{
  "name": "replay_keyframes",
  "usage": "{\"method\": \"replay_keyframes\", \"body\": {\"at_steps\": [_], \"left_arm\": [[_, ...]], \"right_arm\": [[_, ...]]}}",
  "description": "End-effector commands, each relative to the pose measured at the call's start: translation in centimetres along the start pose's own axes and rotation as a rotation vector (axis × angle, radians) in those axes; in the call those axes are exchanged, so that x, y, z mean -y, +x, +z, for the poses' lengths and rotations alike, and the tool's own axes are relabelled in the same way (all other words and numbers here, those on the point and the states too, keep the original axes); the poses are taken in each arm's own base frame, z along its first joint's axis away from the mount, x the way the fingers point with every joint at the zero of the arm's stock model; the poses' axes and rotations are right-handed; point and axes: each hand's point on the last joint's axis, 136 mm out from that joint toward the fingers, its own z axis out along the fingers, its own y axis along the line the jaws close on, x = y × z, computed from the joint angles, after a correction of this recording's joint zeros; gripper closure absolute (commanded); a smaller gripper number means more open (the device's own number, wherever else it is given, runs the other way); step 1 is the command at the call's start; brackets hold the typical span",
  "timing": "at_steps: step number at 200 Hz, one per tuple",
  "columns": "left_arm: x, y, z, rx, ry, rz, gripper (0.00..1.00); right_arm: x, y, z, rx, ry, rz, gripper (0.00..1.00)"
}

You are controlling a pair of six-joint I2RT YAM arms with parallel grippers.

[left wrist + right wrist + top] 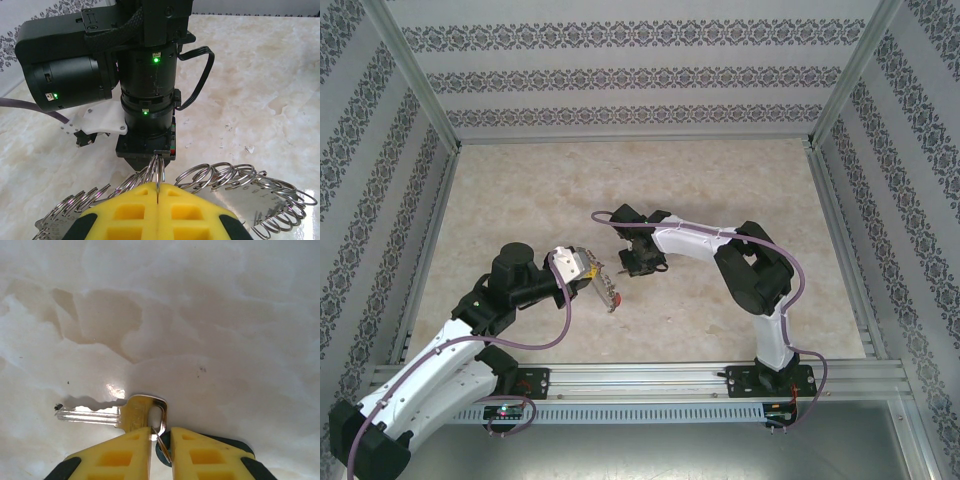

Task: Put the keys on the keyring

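— Where is the keyring?
— In your left gripper, fingers pressed together on its rim. It is thin and grey, edged with wire loops.
— And the key?
— Your right gripper is at its head, fingers part open. It has a silvery blade and a yellowish head with a small ring through its slot. The blade runs sideways across the fingers, on the table.
— Which way?
— The keyring lies just left of the right gripper, toward the bases, loops facing it closely. I judge the small ring must meet one loop.
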Motion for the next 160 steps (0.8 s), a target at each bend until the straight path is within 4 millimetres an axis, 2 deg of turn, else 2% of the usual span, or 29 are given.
{"method": "replay_keyframes", "body": {"at_steps": [1,160], "left_arm": [[0.14,-1.14,-0.09,0.035,0.007,0.027,1.00],[0.22,-1.08,0.02,0.034,0.014,0.026,1.00]], "right_arm": [[0.25,-0.77,-0.39,0.023,0.006,0.030,0.81],[0.79,-1.05,-0.64,0.056,0.012,0.077,0.80]]}}
